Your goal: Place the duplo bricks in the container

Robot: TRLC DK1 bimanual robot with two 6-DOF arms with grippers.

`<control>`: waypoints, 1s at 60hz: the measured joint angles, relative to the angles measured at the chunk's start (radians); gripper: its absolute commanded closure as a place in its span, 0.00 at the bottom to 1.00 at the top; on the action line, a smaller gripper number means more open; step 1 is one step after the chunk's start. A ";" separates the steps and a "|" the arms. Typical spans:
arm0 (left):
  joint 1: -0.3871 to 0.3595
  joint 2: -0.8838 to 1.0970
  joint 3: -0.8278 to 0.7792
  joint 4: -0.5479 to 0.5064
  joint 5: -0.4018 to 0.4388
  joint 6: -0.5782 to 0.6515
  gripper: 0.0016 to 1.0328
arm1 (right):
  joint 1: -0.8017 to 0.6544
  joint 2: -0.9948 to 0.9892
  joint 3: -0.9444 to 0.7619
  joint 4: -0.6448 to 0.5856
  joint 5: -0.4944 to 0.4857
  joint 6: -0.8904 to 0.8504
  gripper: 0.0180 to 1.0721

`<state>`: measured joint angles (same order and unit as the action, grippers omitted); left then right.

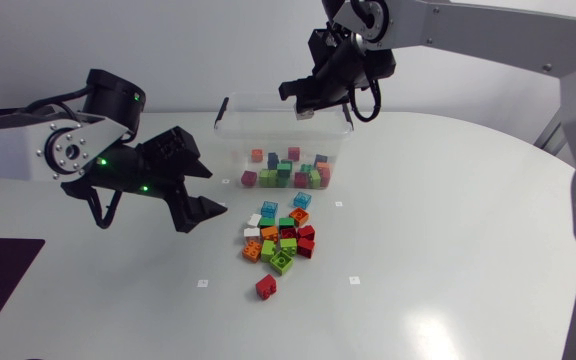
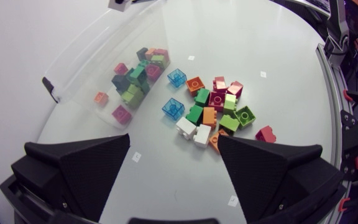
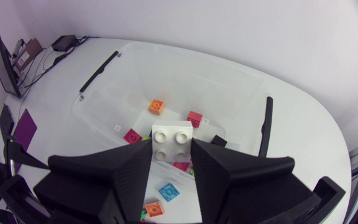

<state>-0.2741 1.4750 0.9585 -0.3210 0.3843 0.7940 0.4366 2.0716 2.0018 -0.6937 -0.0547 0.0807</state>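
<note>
right jaws are clamping a white brick over the container at frame upper centre; left jaws are hanging wide open, empty, left of loose bricks.

The left arm is silver-grey, with a round hub ringed by screws, a black cap at its 1 o'clock and two green lights at 4 o'clock; thin black cables loop beneath. The right arm has pale grey links, a black joint and a black cable. The left gripper and right gripper are matte black, their broad wedge fingers faintly lined.
</note>
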 measured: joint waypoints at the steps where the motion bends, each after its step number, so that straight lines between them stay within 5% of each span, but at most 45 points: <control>1: -0.003 0.003 -0.004 0.005 0.000 0.002 0.05 | 0.000 0.006 0.006 0.000 0.002 0.000 0.38; 12: -0.038 0.092 -0.021 0.036 -0.002 0.019 0.05 | -0.001 0.059 0.059 0.001 0.045 -0.005 0.07; 33: -0.140 0.182 -0.034 0.050 -0.133 -0.060 0.05 | -0.031 -0.010 0.029 -0.005 0.060 -0.009 0.06; 60: -0.186 0.302 0.075 -0.130 -0.203 -0.257 0.08 | -0.036 -0.339 -0.369 0.093 0.060 -0.011 0.06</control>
<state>-0.4602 1.7767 1.0332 -0.4507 0.1810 0.5369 0.4004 1.7329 1.6329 -0.6010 0.0048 0.0692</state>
